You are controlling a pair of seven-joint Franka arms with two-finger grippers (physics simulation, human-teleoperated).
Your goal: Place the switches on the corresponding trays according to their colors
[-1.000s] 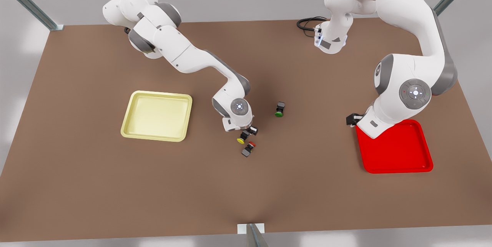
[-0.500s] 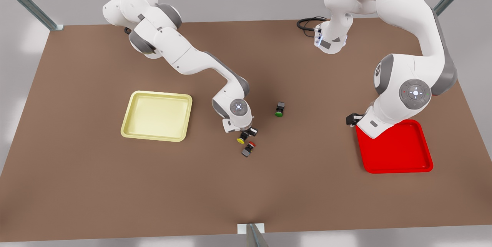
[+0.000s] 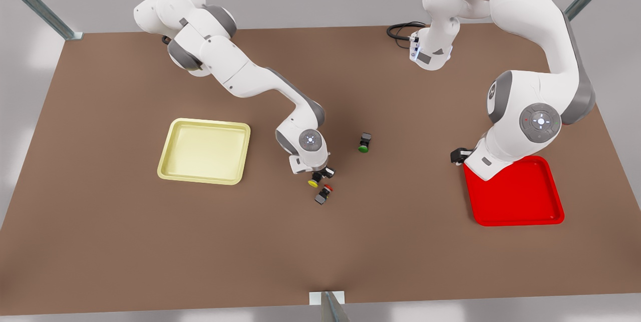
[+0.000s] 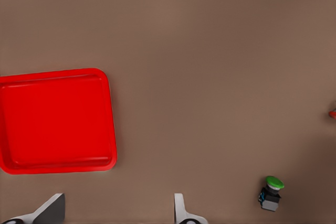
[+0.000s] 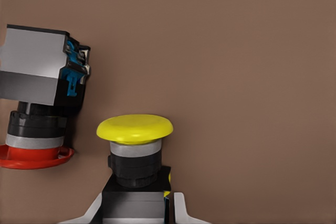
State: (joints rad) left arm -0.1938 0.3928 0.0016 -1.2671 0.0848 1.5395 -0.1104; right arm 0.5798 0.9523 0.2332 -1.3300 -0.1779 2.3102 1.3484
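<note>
Here the right gripper [image 5: 137, 211] is closed on the body of the yellow switch [image 3: 314, 182], just beside the red switch [image 3: 324, 194]. It looks small, rigid and light; its blocky body gives flat faces for grasping. The left gripper [image 4: 115, 211] waits spread apart by the red tray [image 3: 521, 202].

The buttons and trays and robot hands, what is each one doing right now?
yellow switch: lying on the table, its body between the right gripper's fingers.
red switch: lying on the table, loose, beside the yellow one.
green switch: lying on the table, untouched.
yellow tray: empty.
red tray: empty.
right gripper: shut on the yellow switch, low at the table.
left gripper: open, holding nothing, waiting by the red tray.
</note>
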